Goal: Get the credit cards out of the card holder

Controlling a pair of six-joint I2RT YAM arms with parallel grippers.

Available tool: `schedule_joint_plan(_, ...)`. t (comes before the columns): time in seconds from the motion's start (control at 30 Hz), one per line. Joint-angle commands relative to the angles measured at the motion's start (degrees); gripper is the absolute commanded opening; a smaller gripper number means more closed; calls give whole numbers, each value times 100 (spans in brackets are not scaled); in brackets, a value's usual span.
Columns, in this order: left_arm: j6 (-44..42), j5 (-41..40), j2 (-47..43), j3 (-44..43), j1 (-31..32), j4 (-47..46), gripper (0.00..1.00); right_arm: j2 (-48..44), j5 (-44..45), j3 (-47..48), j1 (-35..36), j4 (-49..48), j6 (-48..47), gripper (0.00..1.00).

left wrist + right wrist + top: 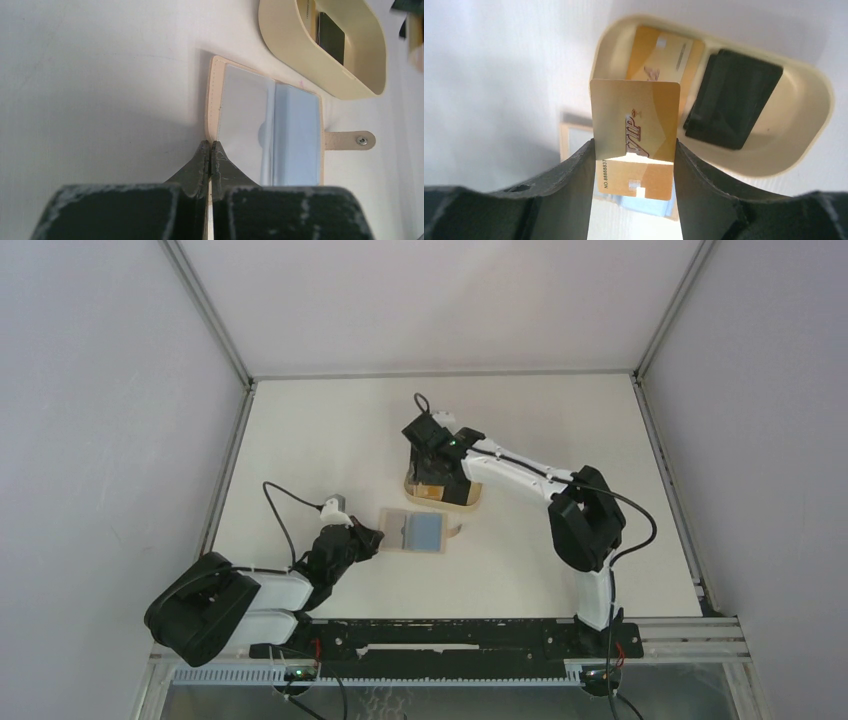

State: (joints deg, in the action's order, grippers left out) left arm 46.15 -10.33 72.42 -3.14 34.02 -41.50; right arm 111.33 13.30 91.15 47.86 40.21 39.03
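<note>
Bright, even light; soft shadows.

The left gripper (pixel 210 146) covers part of the card holder (pixel 245 115); the tray (pixel 287 52) is cropped.

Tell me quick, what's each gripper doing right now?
Left gripper: closed, pinching the card holder by its edge.
Right gripper: closed on a gold card above the tray.
</note>
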Motion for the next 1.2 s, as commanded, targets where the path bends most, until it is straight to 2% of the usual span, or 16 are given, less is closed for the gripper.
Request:
schedule_joint_plan(0.0,-81,-21,100,146,20,858,0,297,-284,563,-262,117,539,59)
schedule_joint_plan(0.3,-51,-62,36,267,23,727,0,909,-904,1006,-540,185,1161,57)
schedule_joint_plan(1.17,-133,81,-47,603,-151,427,0,1312,-698,1124,-856,185,1409,60)
